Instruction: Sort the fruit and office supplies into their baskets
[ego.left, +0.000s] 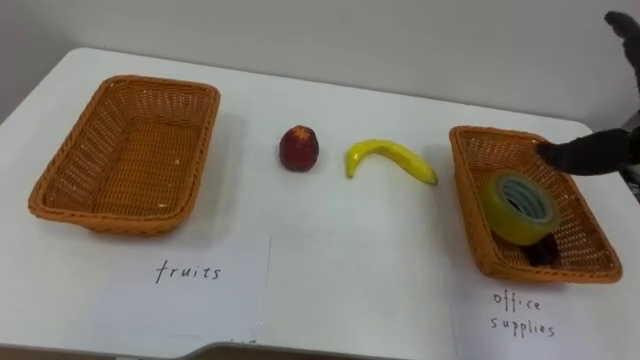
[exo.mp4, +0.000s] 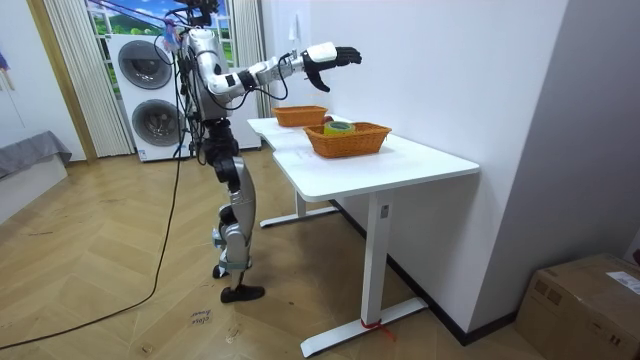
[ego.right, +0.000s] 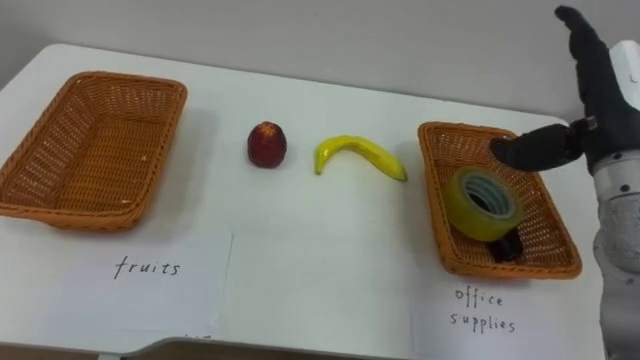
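Left eye view, table: a white table (ego.left: 340, 250) carried two baskets well apart, with the fruit between them.
Left eye view, fruit basket: the left-hand orange wicker basket (ego.left: 125, 150) held nothing.
Left eye view, fruit: a red round fruit (ego.left: 299, 148) and a yellow curved banana (ego.left: 390, 158) lay near each other on the bare tabletop, outside both baskets.
Left eye view, supplies basket: the right-hand orange wicker basket (ego.left: 466, 190) held a yellow-green roll of tape (ego.left: 520, 205), tilted, and a small dark object (ego.left: 543, 252) just beside it.
Left eye view, papers: white paper sheets (ego.left: 190, 285) with handwriting lay in front of each basket.
Right eye view, right hand: the right hand (ego.left: 590, 152) hung above the right-hand basket's far corner, fingers straight and spread upward, thumb pointing left, holding nothing.
Room view, robot: it stood upright at the table's end on the room view's left, right arm raised over the baskets.
Room view, surroundings: white washing machines (exo.mp4: 150, 90) stood behind the robot; a brown cardboard box (exo.mp4: 590, 300) sat on the floor.
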